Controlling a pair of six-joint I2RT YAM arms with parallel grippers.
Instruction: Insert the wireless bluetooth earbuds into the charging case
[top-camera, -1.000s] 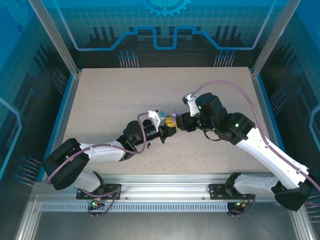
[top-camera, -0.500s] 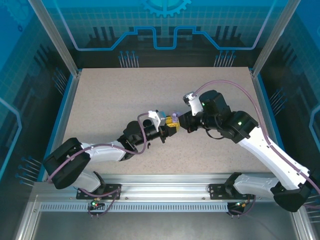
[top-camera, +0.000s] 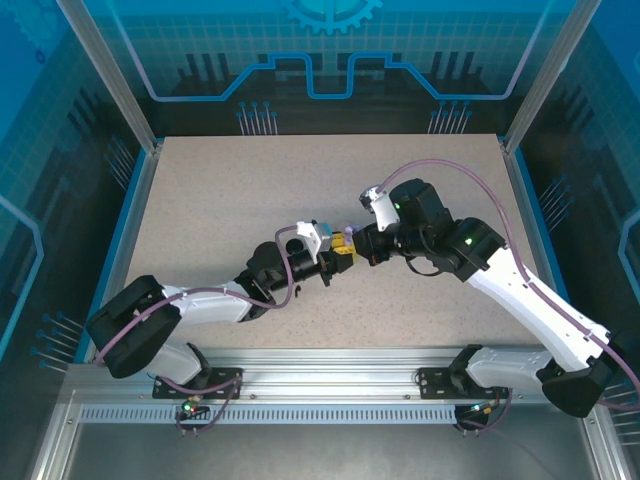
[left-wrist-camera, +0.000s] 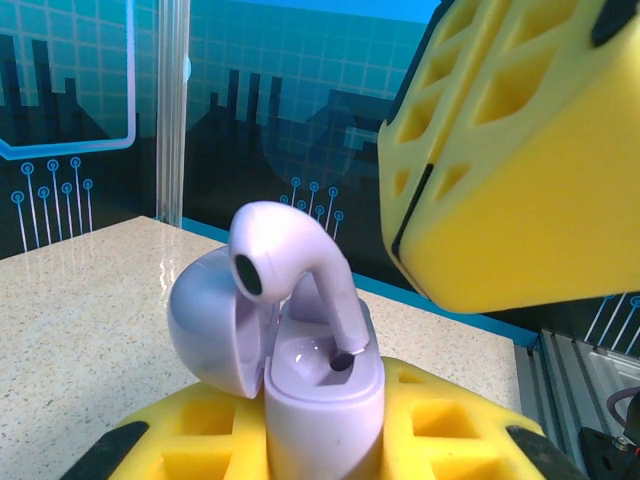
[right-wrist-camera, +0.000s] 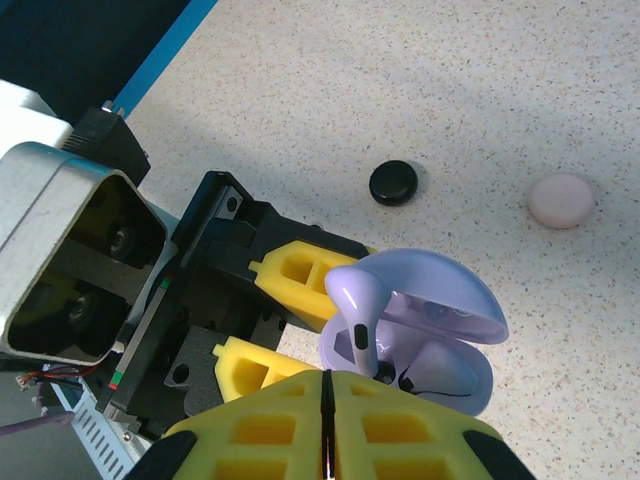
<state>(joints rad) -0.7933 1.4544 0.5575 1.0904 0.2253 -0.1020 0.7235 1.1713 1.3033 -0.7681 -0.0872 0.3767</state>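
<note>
Bud (left-wrist-camera: 285, 255), lilac, stands stem-down in a socket of the open lilac case (left-wrist-camera: 320, 395). Its head sticks well above the rim, so it is likely not seated yet. Left gripper (right-wrist-camera: 300, 318) pinches the case base between its yellow fingers, lid tipped back. The case seems lifted off the table (right-wrist-camera: 480, 90) and faces the right arm, probably so it acts as a steady fixture. Right gripper (right-wrist-camera: 324, 392) has its fingers pressed together with nothing between them, tips just beside the bud's stem. Judgement: closed to serve as one blunt pusher for pressing the bud home. Left wrist view shows a gap between the right fingers and the bud head, no touch there. Right wrist view can't confirm that, since the tips crowd the stem. It does add a black case (right-wrist-camera: 393, 183) and a pink case (right-wrist-camera: 561, 200), both closed, lying apart on the table beyond. Top view places both grippers meeting mid-table.
</note>
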